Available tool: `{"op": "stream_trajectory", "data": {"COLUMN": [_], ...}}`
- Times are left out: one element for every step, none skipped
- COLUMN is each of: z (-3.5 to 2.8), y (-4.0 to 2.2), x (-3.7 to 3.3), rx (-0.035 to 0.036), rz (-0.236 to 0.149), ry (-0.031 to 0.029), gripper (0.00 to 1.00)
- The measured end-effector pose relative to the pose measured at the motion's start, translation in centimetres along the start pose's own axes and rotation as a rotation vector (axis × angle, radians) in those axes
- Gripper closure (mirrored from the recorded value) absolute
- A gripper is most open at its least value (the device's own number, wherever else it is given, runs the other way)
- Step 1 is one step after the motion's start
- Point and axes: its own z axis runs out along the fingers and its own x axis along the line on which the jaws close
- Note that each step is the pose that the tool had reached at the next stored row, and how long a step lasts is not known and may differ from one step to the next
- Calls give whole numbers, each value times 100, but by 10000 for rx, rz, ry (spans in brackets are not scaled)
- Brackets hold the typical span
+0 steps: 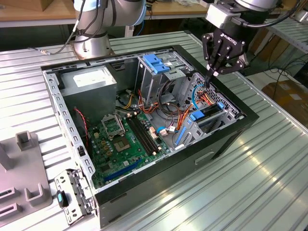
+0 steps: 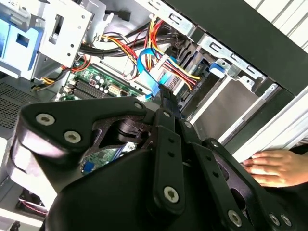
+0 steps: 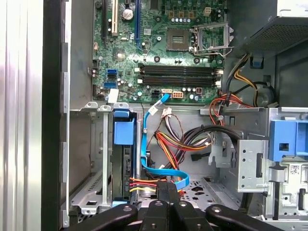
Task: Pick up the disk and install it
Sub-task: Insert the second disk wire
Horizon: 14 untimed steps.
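The disk (image 1: 208, 113) stands on edge in the drive bay at the open computer case's (image 1: 231, 139) side on the exterior view's right, its blue carrier ends showing at both ends of the dark slot. Its blue carrier (image 3: 124, 131) shows in the first wrist view, and a blue tab (image 2: 216, 68) in the second wrist view. My gripper (image 1: 210, 73) hangs just above the bay, beside the disk, fingers pressed together with nothing between them. The fingertips (image 3: 167, 186) point down among the red, yellow and blue cables (image 3: 166, 144). In the second wrist view my gripper (image 2: 167, 92) is seen from behind.
In the case lie the green motherboard (image 1: 127, 139), a grey box with a white label (image 1: 89, 79) and a tall metal cage with a blue latch (image 1: 155, 62). A grey fixture (image 1: 24, 168) sits on the slatted table. A person's hand (image 2: 276, 166) rests beside the case.
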Motion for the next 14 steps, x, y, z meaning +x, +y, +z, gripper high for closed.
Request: {"op": "stream_trajectory", "data": {"z": [3, 5, 7, 10, 13, 16, 20, 24, 28, 31, 36, 42, 47, 56], "y": [-2, -4, -6, -8, -9, -11, -12, -13, -14, -14, -16, -19, -20, -24], "x": [-7, -19, -35, -50, -62, -74, -81, -85, -89, -94, -98, -101, -104, -112], "rx": [-1, -3, -6, -9, -11, -14, -15, -15, -15, -16, -16, -16, -16, -16], "rz": [0, 0, -2, -4, -4, -6, -6, -6, -6, -6, -7, -8, -7, -7], "ry": [41, 117, 226, 338, 435, 530, 572, 586, 593, 603, 609, 611, 619, 628], "gripper": [83, 83, 83, 83, 83, 83, 83, 81, 81, 76, 69, 69, 69, 69]}}
